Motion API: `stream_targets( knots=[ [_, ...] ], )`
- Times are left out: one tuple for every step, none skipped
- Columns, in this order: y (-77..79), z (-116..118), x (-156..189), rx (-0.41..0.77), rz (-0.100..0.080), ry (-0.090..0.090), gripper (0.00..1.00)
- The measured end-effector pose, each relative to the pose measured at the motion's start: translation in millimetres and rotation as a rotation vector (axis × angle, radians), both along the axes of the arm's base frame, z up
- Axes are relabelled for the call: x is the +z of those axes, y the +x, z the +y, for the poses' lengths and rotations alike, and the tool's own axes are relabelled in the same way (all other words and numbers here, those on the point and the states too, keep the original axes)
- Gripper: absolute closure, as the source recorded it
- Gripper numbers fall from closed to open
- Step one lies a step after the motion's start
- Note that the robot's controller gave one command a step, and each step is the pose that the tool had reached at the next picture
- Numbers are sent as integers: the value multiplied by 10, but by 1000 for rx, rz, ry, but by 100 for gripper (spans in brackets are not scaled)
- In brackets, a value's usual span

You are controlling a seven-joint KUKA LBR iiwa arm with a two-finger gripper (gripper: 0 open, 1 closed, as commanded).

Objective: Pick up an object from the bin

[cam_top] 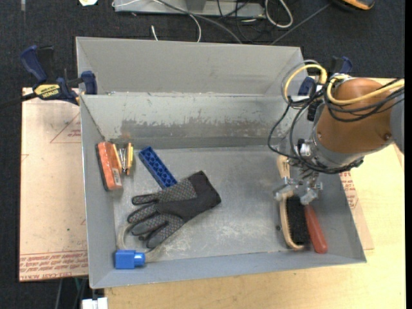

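The arm, with its orange cover [355, 118] and looped cables, reaches in from the right and hangs low over the right end of the grey bin [193, 118]. The gripper [297, 193] sits directly above the far end of a wooden-backed brush [295, 227] with black bristles, which lies lengthwise along the right side of the floor, close to the front wall. Whether the gripper is apart or together, and whether it touches the brush, cannot be told from this angle. Just beside the brush, on its right, lies 1 red rod-shaped handle [315, 232], parallel to it. Well apart, in the left half, a dark grey knit glove [177, 205] lies flat with its cuff pointing toward the middle. Behind it sits a blue studded building plate [158, 167], set diagonally, and near the left wall an orange stapler [109, 166]. A small blue block [129, 259] rests in the front-left corner.
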State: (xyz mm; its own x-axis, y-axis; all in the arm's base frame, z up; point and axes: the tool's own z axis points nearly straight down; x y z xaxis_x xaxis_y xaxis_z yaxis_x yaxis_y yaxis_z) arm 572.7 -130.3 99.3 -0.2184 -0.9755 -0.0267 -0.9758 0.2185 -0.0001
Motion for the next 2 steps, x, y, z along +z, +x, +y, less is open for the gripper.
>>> stream_targets(
  knots=[
    [16, -50, 407, -6, -8, -7, 100],
    [17, -56, 608, -8, -8, -8, 100]
  ],
)
